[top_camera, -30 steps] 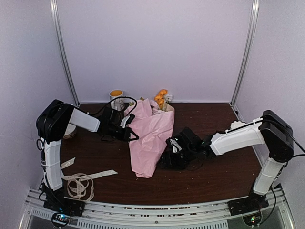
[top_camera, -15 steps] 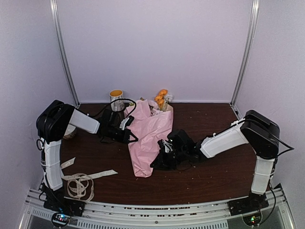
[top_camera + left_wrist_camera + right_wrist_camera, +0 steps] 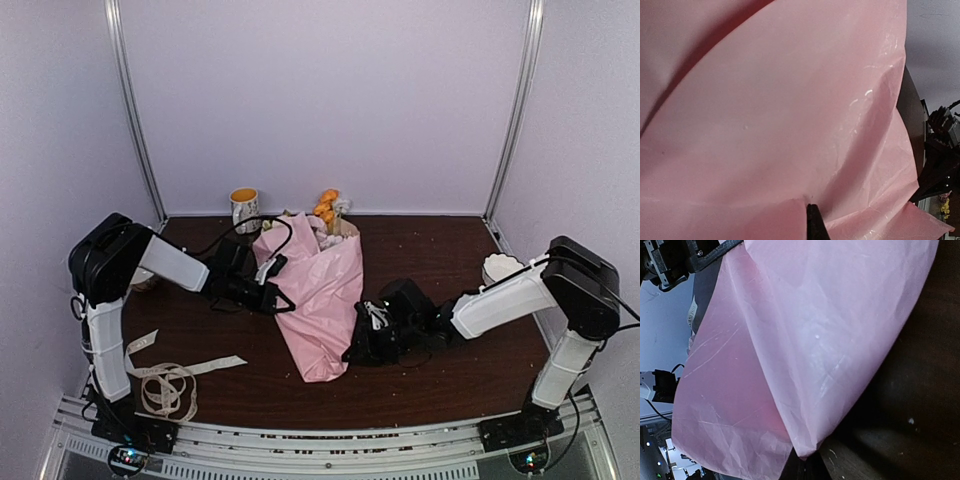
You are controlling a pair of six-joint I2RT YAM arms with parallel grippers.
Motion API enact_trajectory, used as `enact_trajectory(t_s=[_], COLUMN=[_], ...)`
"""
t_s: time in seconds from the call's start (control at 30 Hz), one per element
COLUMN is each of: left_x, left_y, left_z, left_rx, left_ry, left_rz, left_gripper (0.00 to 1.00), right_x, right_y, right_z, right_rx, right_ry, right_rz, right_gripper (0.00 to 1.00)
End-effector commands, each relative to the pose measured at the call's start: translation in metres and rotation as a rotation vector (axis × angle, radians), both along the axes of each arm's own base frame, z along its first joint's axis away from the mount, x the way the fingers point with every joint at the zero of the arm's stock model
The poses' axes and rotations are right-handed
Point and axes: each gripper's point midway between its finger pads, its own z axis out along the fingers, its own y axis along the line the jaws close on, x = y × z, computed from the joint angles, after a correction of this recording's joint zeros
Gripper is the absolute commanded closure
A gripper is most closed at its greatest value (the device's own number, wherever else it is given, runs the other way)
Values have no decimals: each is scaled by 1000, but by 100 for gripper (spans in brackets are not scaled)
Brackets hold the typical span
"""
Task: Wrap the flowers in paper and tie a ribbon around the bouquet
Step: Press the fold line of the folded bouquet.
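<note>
Left tool (image 3: pixel 283 301) and right tool (image 3: pixel 362 340) pinch the paper (image 3: pixel 320 285) at 9 and 3 o'clock, enclosing the flowers (image 3: pixel 326 205).

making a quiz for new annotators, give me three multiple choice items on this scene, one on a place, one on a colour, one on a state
1. Where does the ribbon lie?
A near left of the table
B far right corner
C hanging on the back wall

2. What colour are the blooms topping the paper?
A black
B orange
C green

3. How is the left gripper?
A wide open
B shut on the paper
C shut on the ribbon

Key: 1 A, it is coiled loose by the near left edge. 2 B, orange heads show at the cone's far end. 3 B, its tip pinches the pink sheet's left side.
</note>
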Motion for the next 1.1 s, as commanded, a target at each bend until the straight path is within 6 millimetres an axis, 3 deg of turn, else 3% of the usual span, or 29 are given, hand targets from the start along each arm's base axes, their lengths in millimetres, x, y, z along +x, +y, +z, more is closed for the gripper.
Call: enact_trajectory(t_s=[0.0, 0.23, 0.3, 0.4, 0.53, 0.73, 0.77, 0.87, 0.93, 1.07], left_x=[-1, -11, -11, -10, -10, -9, -9, -9, -9, -9], left_y=[-10, -9, -9, -9, -8, -7, -7, -7, -7, -7], left_z=[13, 5, 3, -2, -2, -3, -3, -2, -3, -1], left_rx=[-37, -61, -59, -49, -45, -36, -35, -34, -32, -35], left_ry=[-47, -6, -2, 13, 12, 14, 14, 13, 15, 11], left_rz=[23, 60, 56, 60, 62, 68, 67, 67, 69, 65], left_gripper=[100, 100, 100, 100, 100, 100, 100, 100, 100, 100], right_x=[-42, -71, -70, -54, -3, 106, 129, 173, 198, 227], right_y=[-26, -65, -62, -46, -49, -65, -61, -57, -63, -79], right_z=[-23, -38, -32, -3, 36, 75, 96, 124, 126, 105], right_rx=[-110, -182, -183, -167, -180, -188, -186, -217, -275, -387], right_ry=[63, 83, 51, -49, -187, -337, -406, -516, -513, -476], right_rz=[79, 70, 111, 176, 154, 50, 41, 33, 6, -36], right_gripper=[100, 100, 88, 67, 48, 45, 45, 43, 42, 37])
